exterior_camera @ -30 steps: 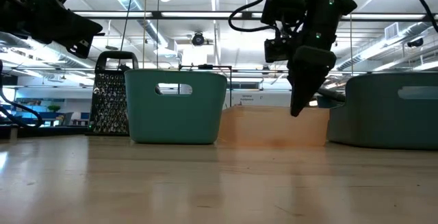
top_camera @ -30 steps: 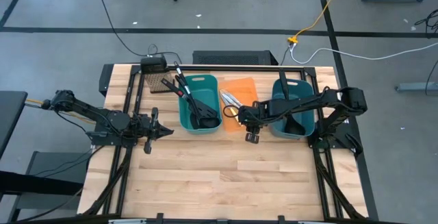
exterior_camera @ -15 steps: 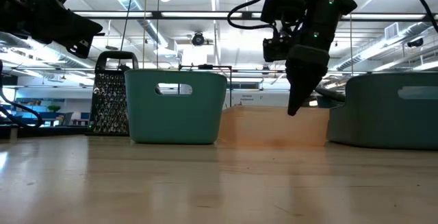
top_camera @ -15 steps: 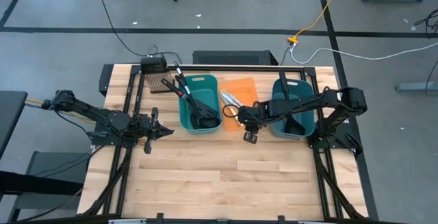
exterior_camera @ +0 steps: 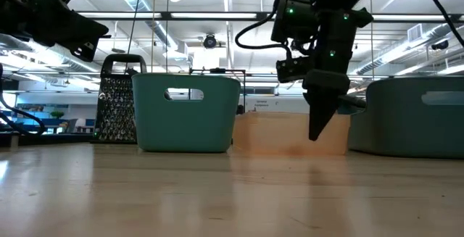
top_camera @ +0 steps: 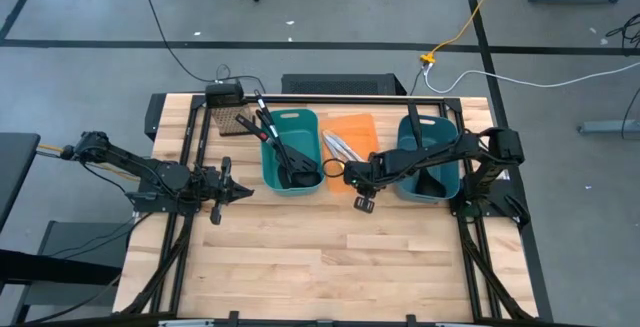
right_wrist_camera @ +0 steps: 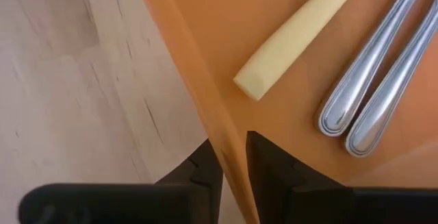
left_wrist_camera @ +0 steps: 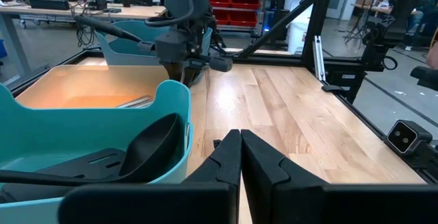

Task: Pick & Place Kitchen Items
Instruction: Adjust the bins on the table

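The orange bin [top_camera: 356, 127] holds two slim silver knives [right_wrist_camera: 369, 94] and a yellow knife handle [right_wrist_camera: 294, 35] lying flat on its floor. Black ladles and slotted spatulas [top_camera: 285, 157] lean in the left teal bin [top_camera: 266, 157]. My right gripper [top_camera: 352, 172] points down at the orange bin's near left corner, its fingers astride the bin's wall and closing on it. My left gripper [top_camera: 235, 189] hovers shut over the table's left part, holding nothing. My right gripper has the orange bin's side wall [right_wrist_camera: 224, 131] between its two fingers, one finger [right_wrist_camera: 270, 176] inside the bin and one [right_wrist_camera: 202, 176] outside. It comes from above, pointing steeply down. The bin rests flat on the table.
A second teal bin [top_camera: 455, 167] stands under the right arm. A metal grater [exterior_camera: 116, 99] stands at the back left beside the left teal bin. Bare wooden tabletop [top_camera: 330, 257] lies along the near side.
My right gripper has gone down at the orange bin's near left corner; its fingertips now reach below the bin's rim. The bin has not moved.
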Motion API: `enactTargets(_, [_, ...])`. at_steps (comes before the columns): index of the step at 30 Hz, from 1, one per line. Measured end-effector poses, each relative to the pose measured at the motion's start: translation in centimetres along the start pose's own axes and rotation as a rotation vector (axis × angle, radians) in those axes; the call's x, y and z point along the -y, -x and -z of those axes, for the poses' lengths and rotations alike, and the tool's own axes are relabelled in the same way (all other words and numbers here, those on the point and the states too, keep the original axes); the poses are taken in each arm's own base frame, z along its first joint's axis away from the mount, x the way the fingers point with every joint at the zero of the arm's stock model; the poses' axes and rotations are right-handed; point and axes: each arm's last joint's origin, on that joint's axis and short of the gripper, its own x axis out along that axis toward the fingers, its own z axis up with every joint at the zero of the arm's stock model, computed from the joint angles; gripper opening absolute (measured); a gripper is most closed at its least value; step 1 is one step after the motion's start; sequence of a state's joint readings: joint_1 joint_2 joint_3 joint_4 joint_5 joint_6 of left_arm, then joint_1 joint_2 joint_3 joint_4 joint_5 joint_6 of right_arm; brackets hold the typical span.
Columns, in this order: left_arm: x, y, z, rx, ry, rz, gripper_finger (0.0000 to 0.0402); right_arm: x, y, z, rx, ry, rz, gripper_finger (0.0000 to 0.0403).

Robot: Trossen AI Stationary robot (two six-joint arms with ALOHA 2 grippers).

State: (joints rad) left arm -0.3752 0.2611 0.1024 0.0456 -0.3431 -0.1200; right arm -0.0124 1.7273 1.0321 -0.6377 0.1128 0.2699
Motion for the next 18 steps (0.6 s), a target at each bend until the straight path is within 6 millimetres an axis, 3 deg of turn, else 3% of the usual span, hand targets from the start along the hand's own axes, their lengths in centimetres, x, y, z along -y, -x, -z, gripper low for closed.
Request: enactTargets(18, [-0.01,0.00,0.13,-0.013,0.002,-0.001,0.0012,0.00,-0.03,-0.09,0.008,-0.057,0.000,0.0041])
